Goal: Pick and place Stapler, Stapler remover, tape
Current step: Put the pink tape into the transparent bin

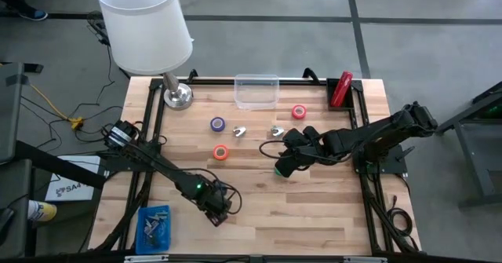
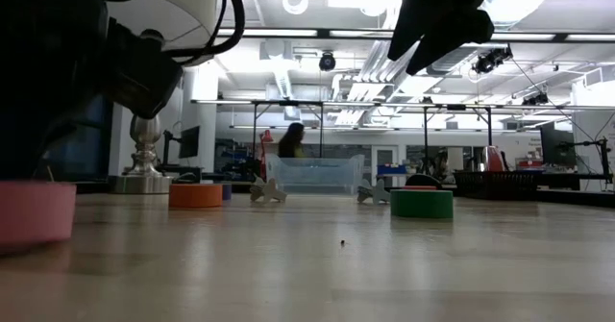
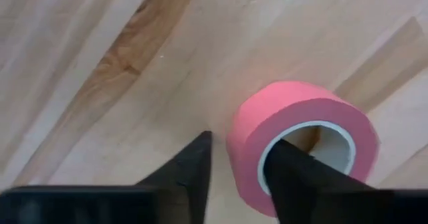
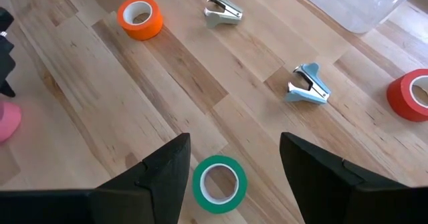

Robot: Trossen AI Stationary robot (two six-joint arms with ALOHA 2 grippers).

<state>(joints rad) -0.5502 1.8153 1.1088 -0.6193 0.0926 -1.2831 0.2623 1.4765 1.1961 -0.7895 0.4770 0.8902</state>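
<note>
Pink tape sits on the wooden table with one left gripper finger inside its hole, one outside pinching its wall, while right gripper fingers hang spread above green tape.

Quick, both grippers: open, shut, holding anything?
Left gripper: closing on the pink tape roll, one finger inside the ring, one outside; a firm grip cannot be told.
Right gripper: open, empty, above the green tape roll.

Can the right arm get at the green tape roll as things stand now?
Probably yes. The right gripper hangs open high above the green tape roll, which lies flat on bare table with nothing beside it.
</note>
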